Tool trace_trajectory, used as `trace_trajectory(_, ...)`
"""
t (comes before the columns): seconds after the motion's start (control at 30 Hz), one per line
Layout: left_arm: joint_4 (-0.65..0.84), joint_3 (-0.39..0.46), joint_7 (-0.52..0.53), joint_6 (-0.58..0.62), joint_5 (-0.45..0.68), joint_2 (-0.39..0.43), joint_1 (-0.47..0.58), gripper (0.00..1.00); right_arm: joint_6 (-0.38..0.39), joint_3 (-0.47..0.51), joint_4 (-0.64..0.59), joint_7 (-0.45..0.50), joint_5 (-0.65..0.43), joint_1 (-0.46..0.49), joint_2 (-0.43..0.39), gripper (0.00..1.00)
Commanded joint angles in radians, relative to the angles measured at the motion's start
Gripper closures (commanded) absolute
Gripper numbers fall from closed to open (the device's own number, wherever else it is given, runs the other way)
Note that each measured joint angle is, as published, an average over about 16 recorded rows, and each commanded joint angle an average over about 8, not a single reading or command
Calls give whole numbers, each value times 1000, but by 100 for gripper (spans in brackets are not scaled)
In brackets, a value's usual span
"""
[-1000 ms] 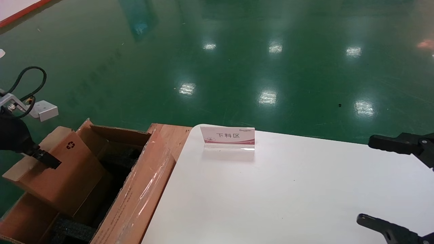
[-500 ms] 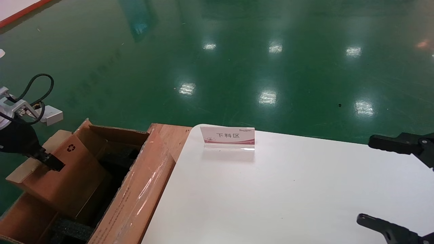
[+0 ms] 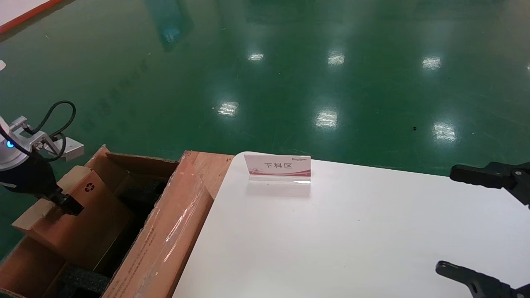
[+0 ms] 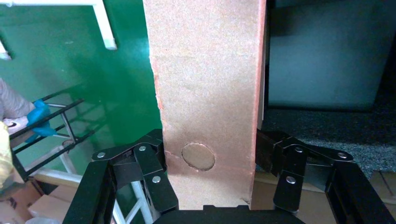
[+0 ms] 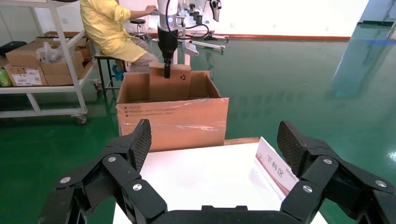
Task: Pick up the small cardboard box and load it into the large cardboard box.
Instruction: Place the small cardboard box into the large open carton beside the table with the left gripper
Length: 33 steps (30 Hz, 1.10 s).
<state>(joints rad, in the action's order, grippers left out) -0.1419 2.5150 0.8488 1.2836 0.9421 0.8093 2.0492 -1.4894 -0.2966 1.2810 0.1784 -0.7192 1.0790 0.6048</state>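
Off the white table (image 3: 352,231), at about eight o'clock from its middle, the large cardboard box (image 3: 165,236) stands open on the floor. The small cardboard box (image 3: 87,219) sits tilted in its mouth, partly below the rim. The left gripper (image 3: 68,203) is clamped on the small box's upper edge. In the left wrist view its black fingers (image 4: 154,172) press on either side of a narrow cardboard panel (image 4: 208,84).

I judge the loading step to be in hand: the small box is over the opening but not yet seated. The next move calls for lowering it squarely into the cavity, levelling the tilt, and letting go only once it rests on the lining.

The right gripper (image 3: 445,219) hangs at three o'clock over the table's far side with its fingers spread wide and nothing between them.

Both boxes are matte brown corrugated board. The small one is a plain block with a black recycling mark on one face and a round perforated disc near the grip. Shiny clear tape (image 3: 178,231) runs along the large box's near wall, and coarse black foam (image 3: 83,281) lines its inside. A small glossy sign (image 3: 277,167) stands at the table's ten o'clock corner.
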Motion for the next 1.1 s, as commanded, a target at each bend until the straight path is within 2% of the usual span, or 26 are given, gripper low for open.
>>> trace_trajectory(0.03,6,1,4,-3,1,6,-11,100,0,0,0,0,0,0,0,0)
trace_trajectory(0.37,29,-3,26,-15,-7,28,-68,100,0,-1,0,0,0,0,0,0)
trace_trajectory(0.4,31,-4,26,-13,-8,30,-71,96,0,-1,0,0,0,0,0,0)
trace_trajectory(0.43,33,-4,27,-12,-9,31,-74,87,0,-1,0,0,1,0,0,0)
trace_trajectory(0.63,41,-6,26,-7,-11,36,-87,12,1,-1,0,-1,1,0,0,0)
trace_trajectory(0.67,42,-6,26,-8,-11,36,-88,3,1,-1,0,-1,1,0,0,0)
trace_trajectory(0.7,43,-6,26,-8,-11,37,-89,0,1,-1,0,-1,1,0,0,0)
trace_trajectory(1.1,41,-5,25,-6,-11,34,-85,0,1,-1,0,-1,1,0,-1,0)
